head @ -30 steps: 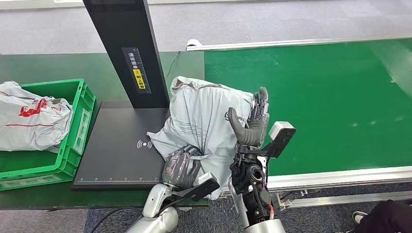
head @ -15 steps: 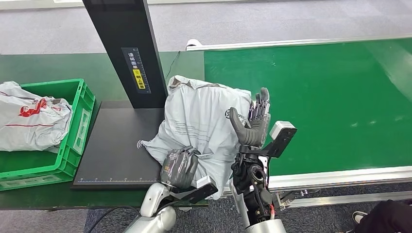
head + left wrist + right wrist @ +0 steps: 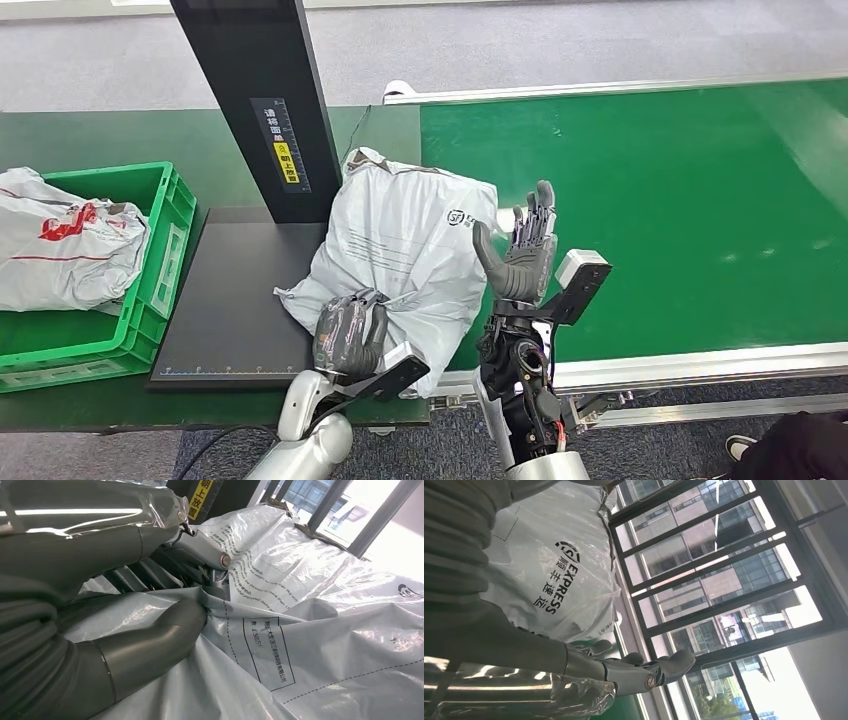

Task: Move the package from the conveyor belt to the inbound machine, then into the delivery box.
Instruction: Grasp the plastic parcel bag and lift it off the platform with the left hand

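The grey package lies in the middle of the head view, straddling the seam between the green conveyor belt on the right and the black plate of the inbound machine on the left, its lower left corner already over the plate. The left hand holds the package's upper face near its lower edge with its fingers and thumb closed on a bunched fold of the plastic, as the left wrist view shows close up. The right hand stands upright just beside the package's right edge, fingers spread and gripping nothing; whether the palm touches the bag cannot be told.

The risk, as I judge it, lies in that hold on a single fold: the film is slick and loose, so it may slide out of the fingers, or the bag may merely stretch and twist while its bulk stays on the belt. The upper left corner sits close to the machine's black column and could snag there. An overshoot would push it toward the green delivery box at the left before it rests on the plate.

The package's long axis runs from lower left to upper right of the head view, printed face up, its crumpled end pointing to the upper left
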